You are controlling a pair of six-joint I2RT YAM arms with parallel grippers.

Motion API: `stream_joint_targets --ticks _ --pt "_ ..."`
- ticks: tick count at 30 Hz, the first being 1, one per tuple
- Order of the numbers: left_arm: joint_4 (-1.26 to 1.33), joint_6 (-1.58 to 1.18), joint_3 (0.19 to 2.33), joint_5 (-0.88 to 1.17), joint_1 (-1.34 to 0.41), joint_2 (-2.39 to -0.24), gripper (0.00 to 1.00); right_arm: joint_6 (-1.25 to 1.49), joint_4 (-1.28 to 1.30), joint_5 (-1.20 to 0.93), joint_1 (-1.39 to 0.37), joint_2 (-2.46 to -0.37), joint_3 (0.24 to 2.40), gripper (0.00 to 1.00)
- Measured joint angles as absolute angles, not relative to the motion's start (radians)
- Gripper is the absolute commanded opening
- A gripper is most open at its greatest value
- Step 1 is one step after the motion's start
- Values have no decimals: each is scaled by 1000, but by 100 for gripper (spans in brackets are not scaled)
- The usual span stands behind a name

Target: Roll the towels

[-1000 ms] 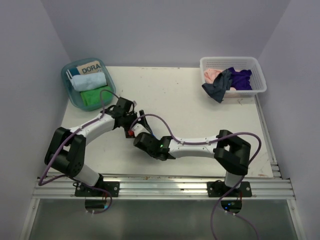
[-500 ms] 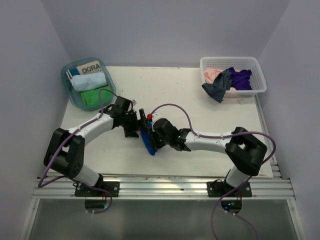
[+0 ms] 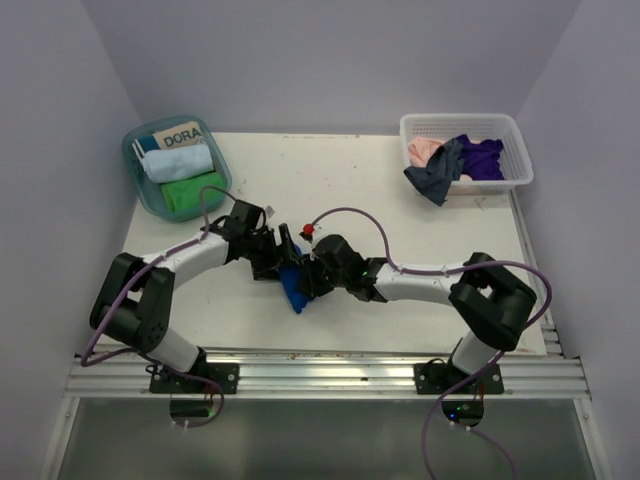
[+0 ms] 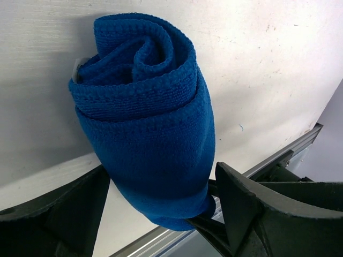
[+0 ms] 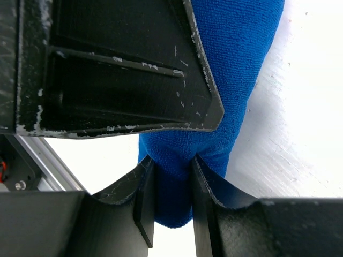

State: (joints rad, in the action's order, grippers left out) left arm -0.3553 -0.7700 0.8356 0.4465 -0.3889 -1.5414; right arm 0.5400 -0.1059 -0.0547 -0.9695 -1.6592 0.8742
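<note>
1. From the top external camera, the royal blue terry towel point(image 3: 293, 287) lies as a tight roll on the white table point(image 3: 400, 215), near the front edge and a little left of centre. Both arms meet over it. The left gripper point(image 3: 277, 260) is at its far end and the right gripper point(image 3: 309, 279) is against its right side. A teal plastic tub point(image 3: 138, 195) at the back left holds a rolled light blue towel point(image 3: 177, 163), a rolled green towel point(image 3: 190, 190) and a tan card point(image 3: 180, 137). A white slotted basket point(image 3: 465, 124) at the back right holds loose pink point(image 3: 424, 150), grey point(image 3: 436, 176) and purple cloths point(image 3: 486, 155).

2. On the left wrist camera, the left gripper point(image 4: 161, 184) has its black fingers point(image 4: 59, 214) spread wide. They press against opposite sides of the roll point(image 4: 144, 123), grasping it. The spiral end and a small white tag point(image 4: 76, 68) face the camera.

3. On the right wrist camera, the right gripper point(image 5: 170, 174) is clenched narrowly, with its pads point(image 5: 143, 201) pinching the tapered end of the blue roll point(image 5: 236, 64). A scuffed black finger point(image 5: 118, 69) of the other arm fills the upper part of this view.
</note>
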Motion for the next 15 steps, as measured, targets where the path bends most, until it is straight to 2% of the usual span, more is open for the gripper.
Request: stream_joint_targets --ticks 10,15 --pt "-308 -788 805 444 -389 -1551 83 589 -165 -122 -930 -1659 839 27" --pt "-295 -794 805 443 -390 -1565 78 600 -178 -128 -926 -1659 832 27"
